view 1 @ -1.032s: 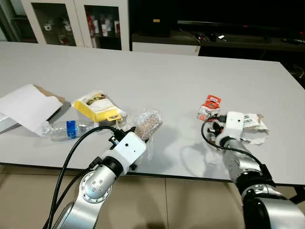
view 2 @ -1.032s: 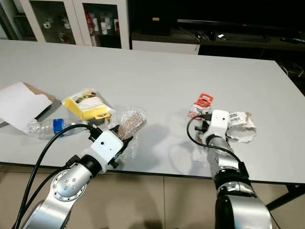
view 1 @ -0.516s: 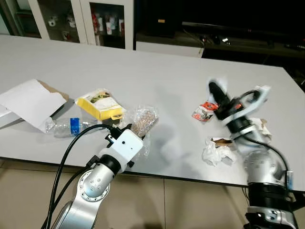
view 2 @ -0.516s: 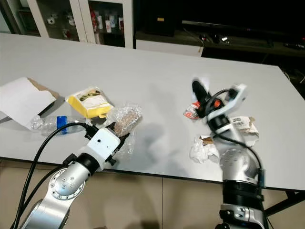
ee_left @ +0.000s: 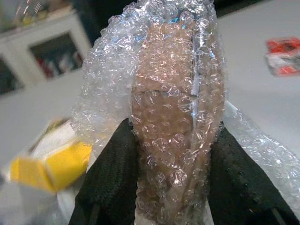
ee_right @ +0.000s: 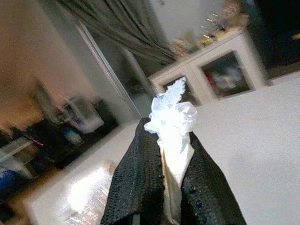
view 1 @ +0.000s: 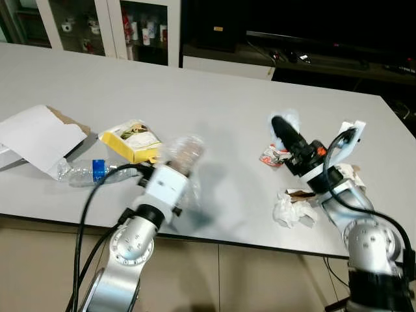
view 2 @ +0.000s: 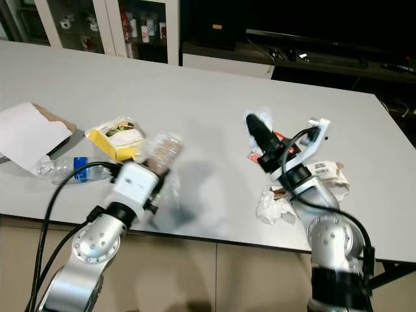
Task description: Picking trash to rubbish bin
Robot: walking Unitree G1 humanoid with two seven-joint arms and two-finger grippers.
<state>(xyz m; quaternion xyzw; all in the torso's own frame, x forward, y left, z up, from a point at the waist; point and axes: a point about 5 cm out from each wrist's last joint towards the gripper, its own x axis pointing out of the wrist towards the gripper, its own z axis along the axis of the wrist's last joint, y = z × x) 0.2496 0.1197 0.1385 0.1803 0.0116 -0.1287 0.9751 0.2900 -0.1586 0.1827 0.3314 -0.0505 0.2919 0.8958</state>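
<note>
1. Bubble wrap bundle (ee_left: 173,108) is pinched in the left end effector (ee_left: 171,183), fingers closed on its lower part, lifted above the desk (view 1: 214,110) near edge.
2. Likely light, squashy, slippery; grip mid-body.
3. Right end effector (ee_right: 171,173) is clamped on a white paper scrap (ee_right: 171,112), raised over right-side trash; flimsy, tears easily.

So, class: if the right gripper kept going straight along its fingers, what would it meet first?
The right gripper, shut on a white scrap, is raised and points up and away across the table. Its way looks free, though depth is unclear.
</note>
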